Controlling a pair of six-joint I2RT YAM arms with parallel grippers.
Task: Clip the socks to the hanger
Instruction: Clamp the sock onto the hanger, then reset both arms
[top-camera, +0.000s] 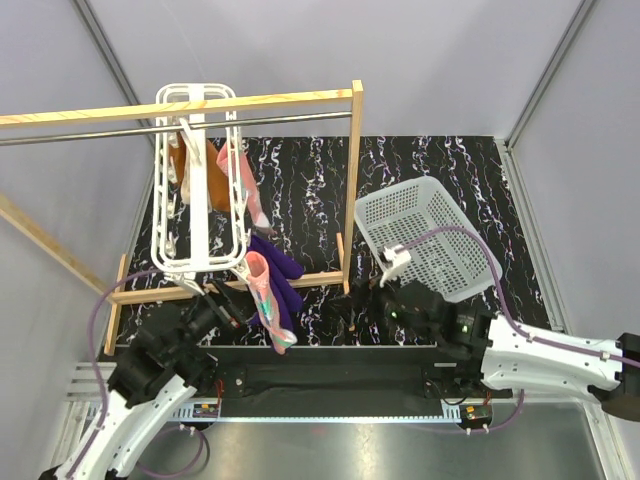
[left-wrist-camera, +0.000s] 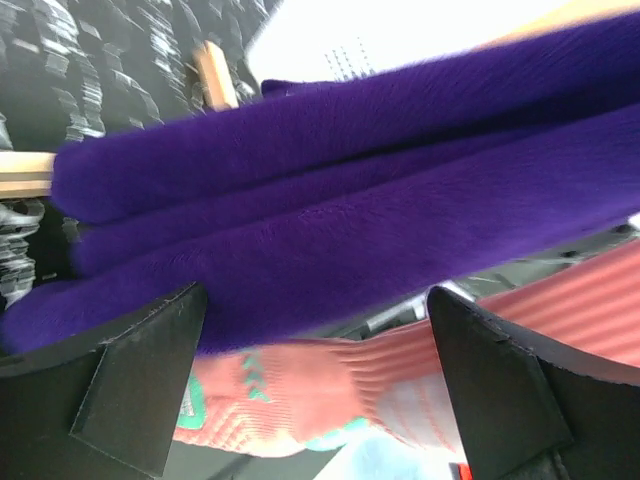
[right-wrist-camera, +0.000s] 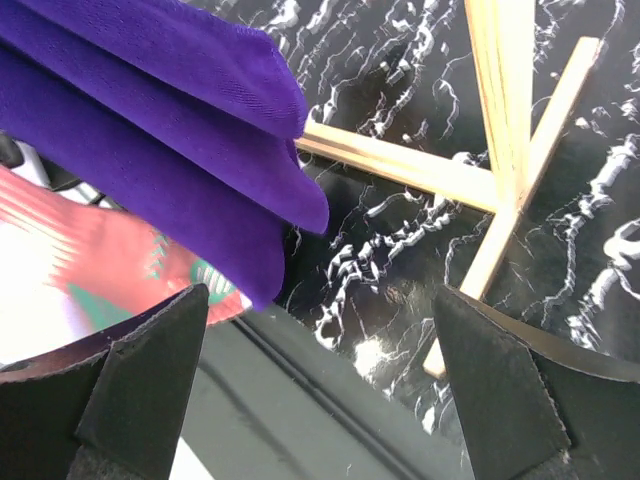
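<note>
Top, step: near sock (top-camera: 272, 305) hangs off near corner of hanger (top-camera: 196, 225), far sock (top-camera: 243, 180) alongside frame. Clipping looks nearly done, clip bite unconfirmed.
Top, next: prob. check hold, back off w/o snagging.
Top, arms: left tool (top-camera: 215, 305) low beside near sock; right tool (top-camera: 365, 298) low over counter (top-camera: 450, 170).
Left wrist: tool released, empty; purple sock (left-wrist-camera: 330, 200) ahead.
Right wrist: tool released, empty; rack foot (right-wrist-camera: 500, 170) ahead.

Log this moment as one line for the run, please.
left gripper open, facing purple sock | right gripper open, near rack base | pink sock dangling at hanger corner
</note>
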